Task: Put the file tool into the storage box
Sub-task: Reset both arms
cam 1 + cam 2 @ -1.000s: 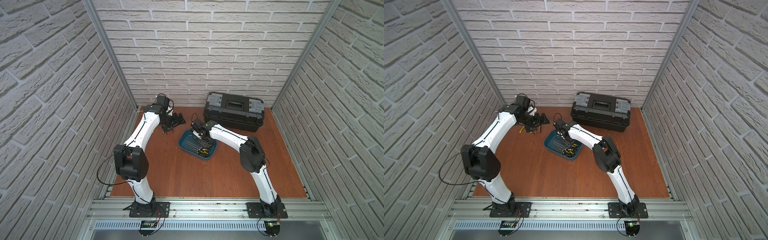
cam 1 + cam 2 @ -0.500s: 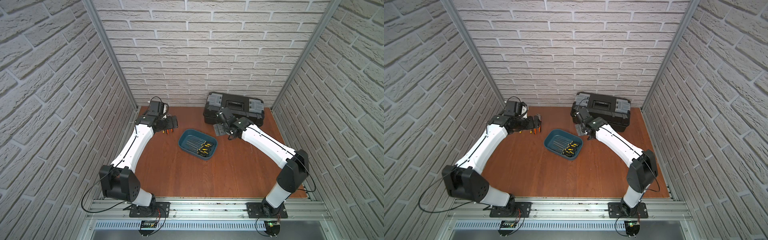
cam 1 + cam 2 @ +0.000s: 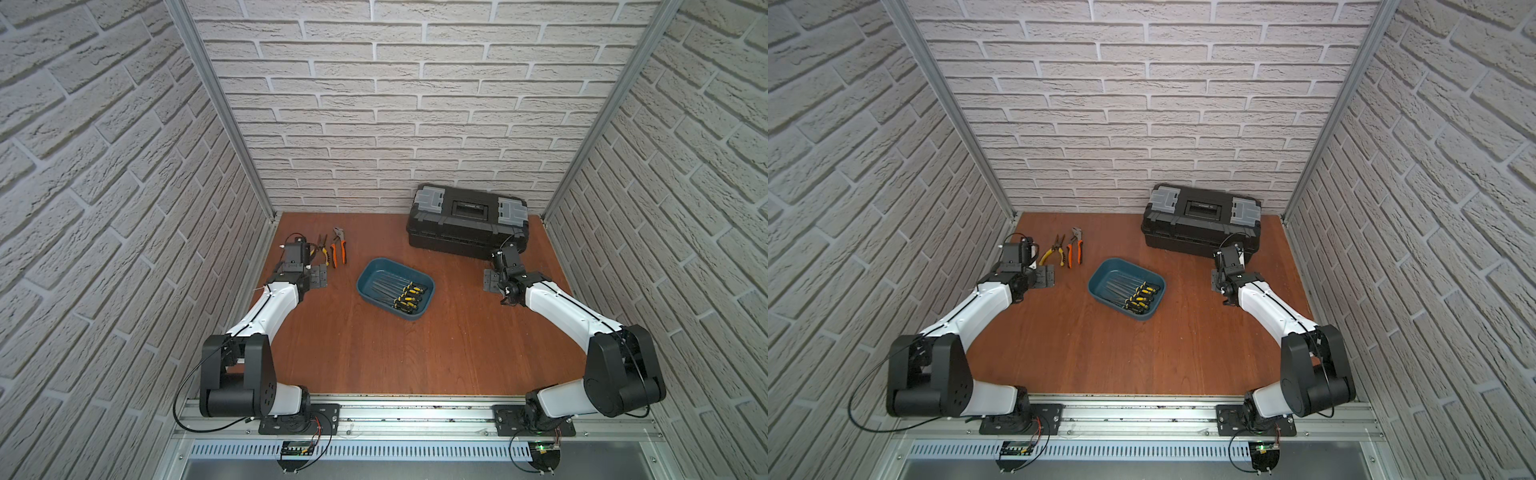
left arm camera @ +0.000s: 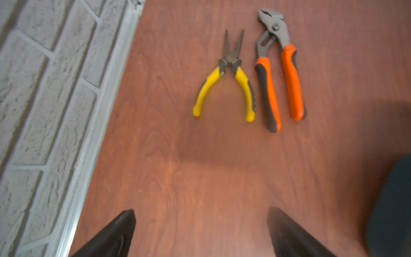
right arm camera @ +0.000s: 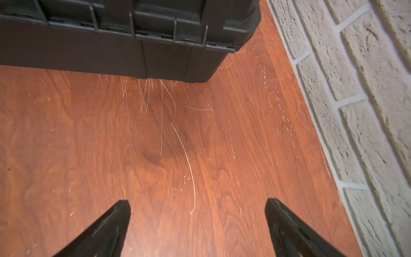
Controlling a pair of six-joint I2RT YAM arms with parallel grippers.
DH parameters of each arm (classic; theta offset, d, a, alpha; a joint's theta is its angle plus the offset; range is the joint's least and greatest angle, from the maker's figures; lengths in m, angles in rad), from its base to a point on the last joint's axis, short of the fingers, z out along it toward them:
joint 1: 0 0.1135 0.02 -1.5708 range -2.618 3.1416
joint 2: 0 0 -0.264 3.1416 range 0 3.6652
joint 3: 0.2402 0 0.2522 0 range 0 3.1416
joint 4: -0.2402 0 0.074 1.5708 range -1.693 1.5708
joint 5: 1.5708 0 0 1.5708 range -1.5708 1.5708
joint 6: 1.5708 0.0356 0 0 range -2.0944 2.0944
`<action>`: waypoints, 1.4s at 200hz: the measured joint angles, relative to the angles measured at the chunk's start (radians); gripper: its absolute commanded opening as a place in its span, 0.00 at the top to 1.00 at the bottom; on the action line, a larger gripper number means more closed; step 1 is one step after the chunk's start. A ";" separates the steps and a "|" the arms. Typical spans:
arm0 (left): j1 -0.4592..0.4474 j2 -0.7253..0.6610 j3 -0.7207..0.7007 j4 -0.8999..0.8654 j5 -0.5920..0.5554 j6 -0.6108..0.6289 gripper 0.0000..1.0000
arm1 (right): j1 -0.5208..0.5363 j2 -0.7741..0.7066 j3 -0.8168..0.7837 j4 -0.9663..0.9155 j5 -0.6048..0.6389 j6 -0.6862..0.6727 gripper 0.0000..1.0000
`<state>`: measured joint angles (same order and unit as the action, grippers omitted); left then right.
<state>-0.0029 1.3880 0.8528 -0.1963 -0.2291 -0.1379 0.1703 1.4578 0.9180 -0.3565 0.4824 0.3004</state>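
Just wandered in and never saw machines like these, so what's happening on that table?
Two robot arms are on a tidying job. At this moment neither holds anything: the left tool and the right tool are both open and empty over the wooden table. Several files with black-and-yellow handles lie in the blue tub in the middle. Near the left arm lie yellow pliers and orange pliers; a closed black toolbox stands at the back, near the right arm.

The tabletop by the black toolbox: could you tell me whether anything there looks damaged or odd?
Yes: in the right wrist view, pale scratches fan out over the wooden tabletop from the base of the black toolbox, one long and curved. They look like wear; nothing is spilled.
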 measured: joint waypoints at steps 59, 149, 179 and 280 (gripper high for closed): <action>0.085 -0.015 -0.282 0.435 0.014 0.051 0.02 | -0.035 0.099 -0.025 0.310 -0.140 -0.156 0.00; 0.095 0.119 -0.489 0.975 0.100 0.061 0.02 | -0.047 0.013 -0.173 0.497 -0.191 -0.231 0.05; 0.088 0.161 -0.478 0.982 0.166 0.094 0.02 | -0.043 -0.043 -0.323 0.633 -0.144 -0.278 0.00; 0.080 0.161 -0.476 1.005 0.192 0.119 0.02 | -0.090 0.056 -0.431 0.946 -0.109 -0.304 0.01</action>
<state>0.0776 1.5490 0.3767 0.8085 -0.0368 -0.0185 0.0803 1.5139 0.4870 0.5892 0.3729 -0.0036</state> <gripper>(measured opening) 0.983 0.992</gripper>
